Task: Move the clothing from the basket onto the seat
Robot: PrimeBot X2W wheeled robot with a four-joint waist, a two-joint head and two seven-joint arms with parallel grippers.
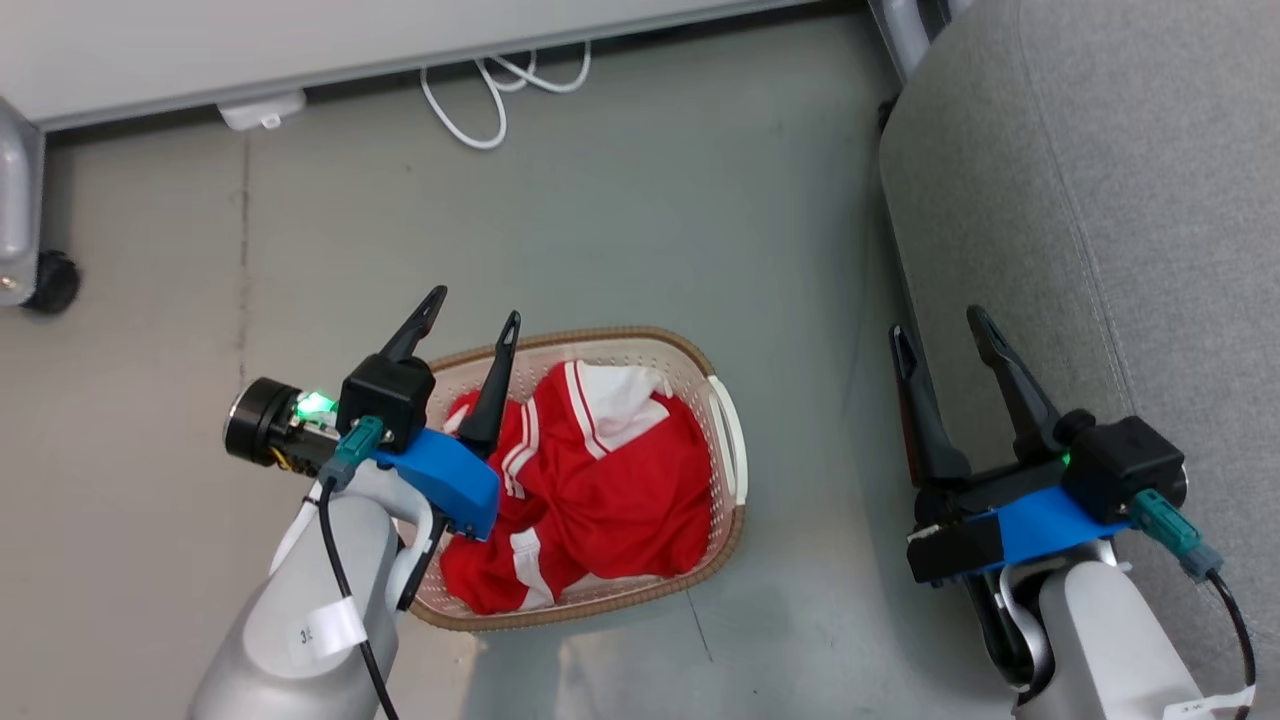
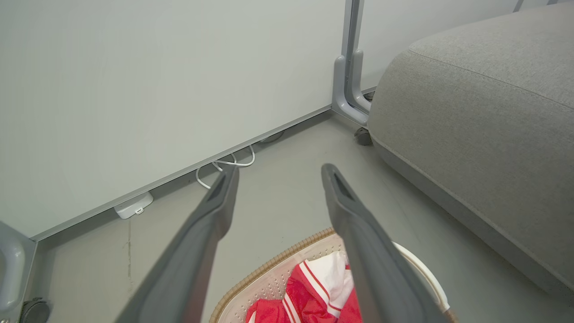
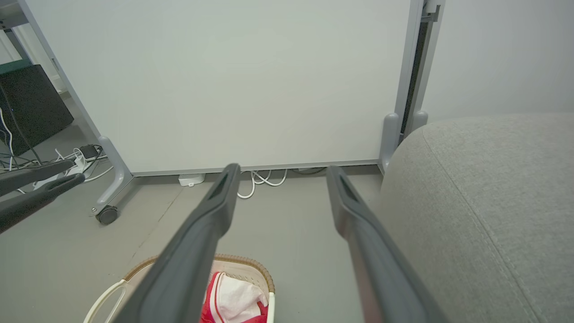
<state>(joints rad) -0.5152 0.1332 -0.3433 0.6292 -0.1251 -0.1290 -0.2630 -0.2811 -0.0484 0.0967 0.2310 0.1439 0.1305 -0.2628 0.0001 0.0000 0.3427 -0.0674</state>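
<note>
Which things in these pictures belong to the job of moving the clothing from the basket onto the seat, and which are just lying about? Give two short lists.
Belong to the job:
- clothing, red and white, in the basket
- basket
- seat, grey
- left hand, open
- right hand, open

Just lying about:
- white cable on the floor
- white plug box
- caster wheel

The light is bright, soft and even, leaving only a faint shadow on the floor (image 1: 820, 470) just right of the basket (image 1: 620, 335) and a pale sheen on its near side, while in the wrist views the fingers (image 2: 193, 251) above it look slightly soft.
</note>
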